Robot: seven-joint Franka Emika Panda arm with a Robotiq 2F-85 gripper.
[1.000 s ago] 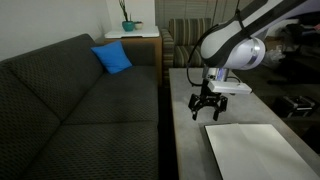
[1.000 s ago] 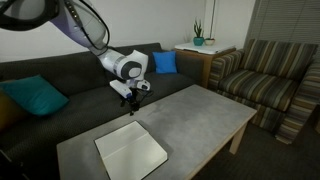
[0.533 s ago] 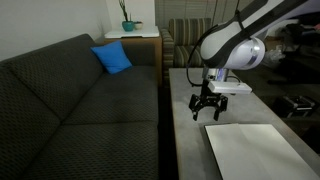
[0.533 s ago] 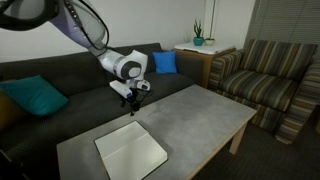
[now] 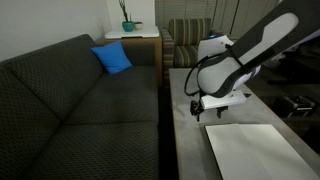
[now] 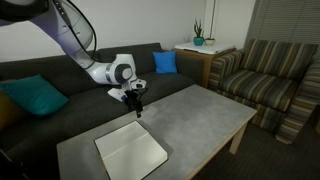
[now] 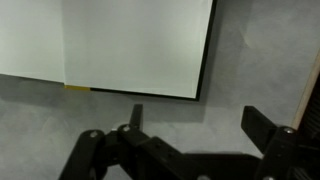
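My gripper (image 5: 203,108) (image 6: 138,110) hangs open just above the grey coffee table (image 5: 188,150) (image 6: 195,115), with nothing between its fingers. Close beside it lies an open book with blank white pages and a dark edge. In the wrist view the gripper (image 7: 197,115) shows both dark fingers spread over bare tabletop (image 7: 255,60), a little short of the book's (image 7: 135,45) corner. A small yellow tab (image 7: 77,88) sticks out from the book's edge. The gripper touches neither the book nor the table, as far as I can see.
A dark grey sofa (image 5: 70,110) (image 6: 60,80) runs along the table's side, carrying a blue cushion (image 5: 112,58) (image 6: 164,63) and a teal cushion (image 6: 35,97). A striped armchair (image 6: 265,80) and a side table with a plant (image 5: 128,25) stand beyond.
The arm has folded lower and the gripper has dropped closer to the tabletop near the book's far corner. Its jaws stay open. The book has not moved.
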